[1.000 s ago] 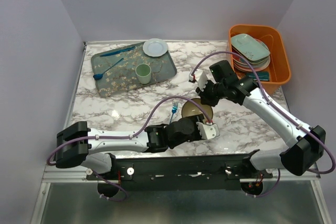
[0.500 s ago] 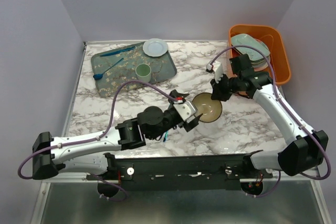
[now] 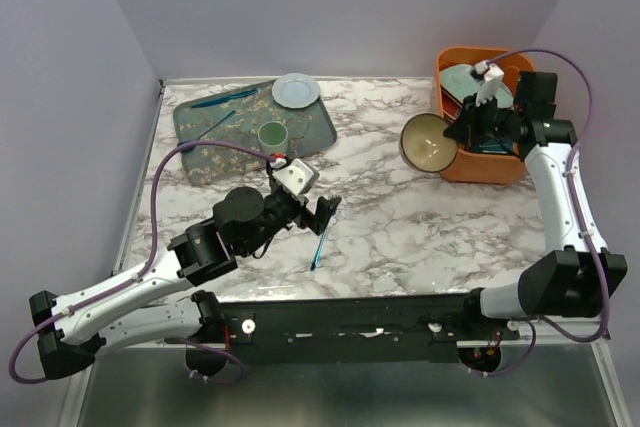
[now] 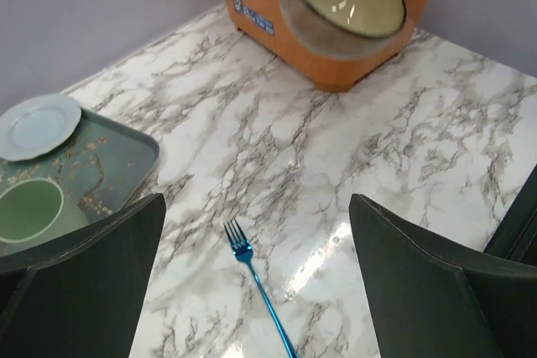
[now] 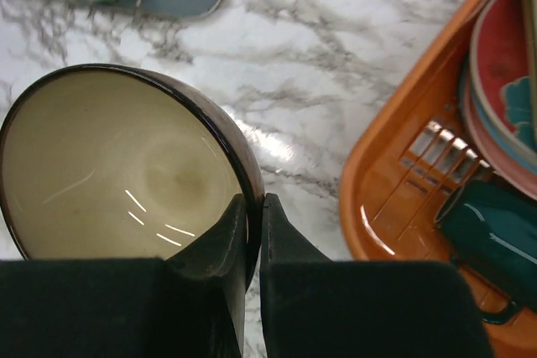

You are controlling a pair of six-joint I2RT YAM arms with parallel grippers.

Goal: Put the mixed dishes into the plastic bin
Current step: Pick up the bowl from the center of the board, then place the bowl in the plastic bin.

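**Bowl pinched beside the bin**

Right gripper (image 3: 463, 129) was closed narrowly on the rim of the tan bowl (image 3: 428, 142), with one finger (image 5: 220, 236) inside and one outside. The bowl hung tilted on edge at the gripper's nine o'clock, above the marble table (image 3: 400, 222). It was just beside the left wall of the orange bin (image 3: 497, 165), which held stacked plates (image 5: 503, 52). Left gripper (image 3: 322, 212) gaped wide and empty, with a blue fork (image 3: 318, 245) at its six o'clock.

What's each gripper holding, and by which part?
Right gripper pinches the tan bowl by its rim, one finger inside, one outside. Left gripper is open, holding nothing.
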